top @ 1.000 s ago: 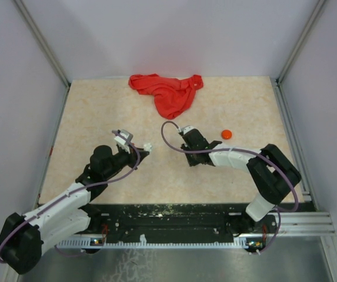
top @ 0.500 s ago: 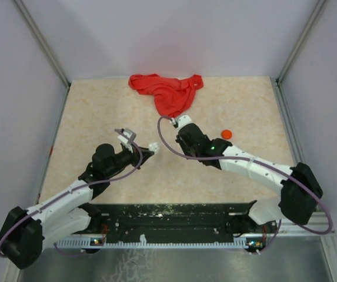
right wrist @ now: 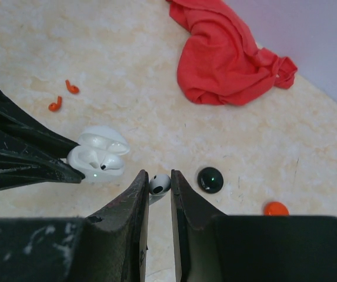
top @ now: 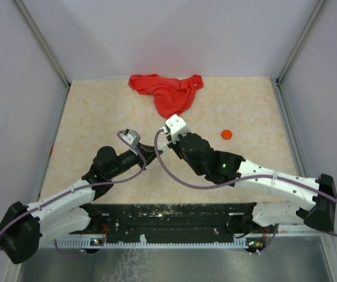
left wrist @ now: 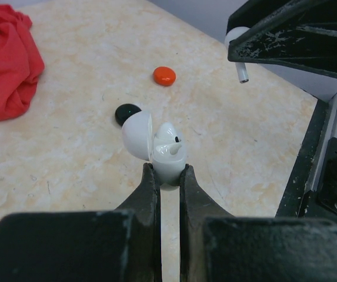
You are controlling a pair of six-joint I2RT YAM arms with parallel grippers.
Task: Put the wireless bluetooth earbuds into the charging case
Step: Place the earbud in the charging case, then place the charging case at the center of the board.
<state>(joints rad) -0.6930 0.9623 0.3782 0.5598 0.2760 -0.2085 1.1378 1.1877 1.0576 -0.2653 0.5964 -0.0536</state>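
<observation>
Left gripper (left wrist: 167,171): jaws clamped on the base of the white charging case (left wrist: 169,160), holding it off the table (top: 97,111) with the lid hinged open.
Case contents: one white bud appeared to sit in a pocket already. Whether the second pocket was free could not be told for certain.
Right gripper (right wrist: 158,176): fingers pinched together on a white earbud (right wrist: 159,184), which hung just beside the open case and slightly above it, not yet touching.
Change: within the last second the right arm had swung leftward from the table's right-centre and stretched out, carrying its bud to the case. The left arm had barely shifted.
Meaning: the carry looked finished. What likely remained was lining the stem up over the pocket, lowering it and letting go.
Black round case (right wrist: 210,180): closed, lying on the table below the right fingers.
Orange round case (top: 227,134): closed, farther right, well apart from both arms.
Red earbuds (right wrist: 71,87): a loose pair on the table beyond the left fingers, untouched.
Red cloth (top: 165,93): crumpled at the far edge.
</observation>
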